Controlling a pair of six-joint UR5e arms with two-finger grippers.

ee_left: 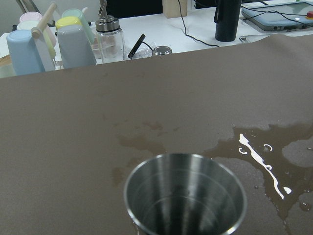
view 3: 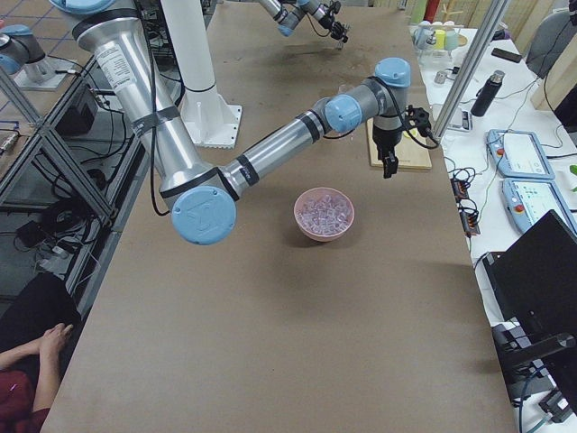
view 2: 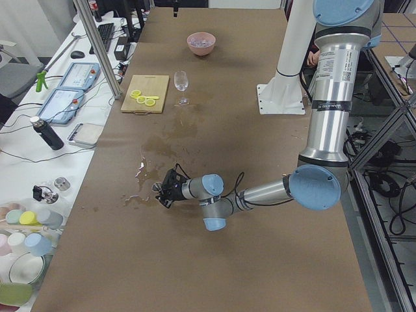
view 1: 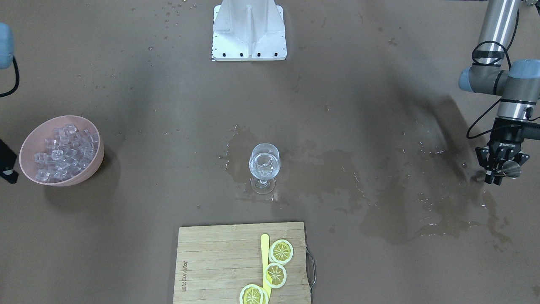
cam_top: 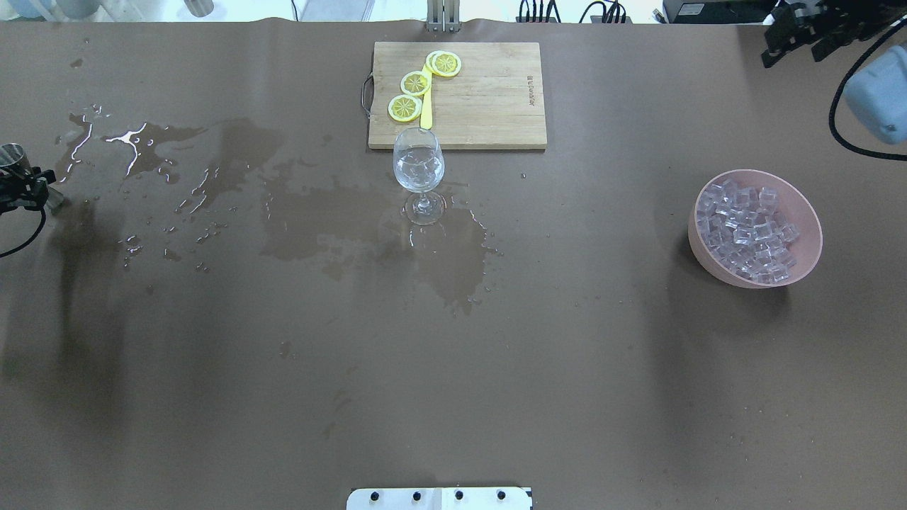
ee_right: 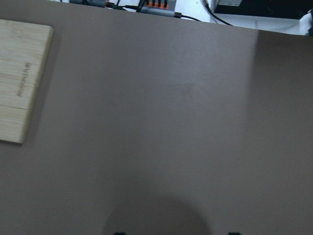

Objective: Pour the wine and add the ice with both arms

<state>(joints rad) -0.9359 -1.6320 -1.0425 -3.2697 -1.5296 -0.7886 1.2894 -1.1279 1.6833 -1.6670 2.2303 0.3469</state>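
Note:
A wine glass stands upright mid-table with a little clear wine in it; it also shows in the overhead view. A pink bowl full of ice cubes sits on my right side, also in the overhead view. My left gripper is shut on an upright steel cup low over the wet table, far left. The cup looks empty. My right gripper hangs above the table beyond the bowl. It is open and empty.
A wooden cutting board with three lemon slices and a yellow utensil lies past the glass. Wet patches spread from the glass toward my left gripper. The white arm base is at the near edge.

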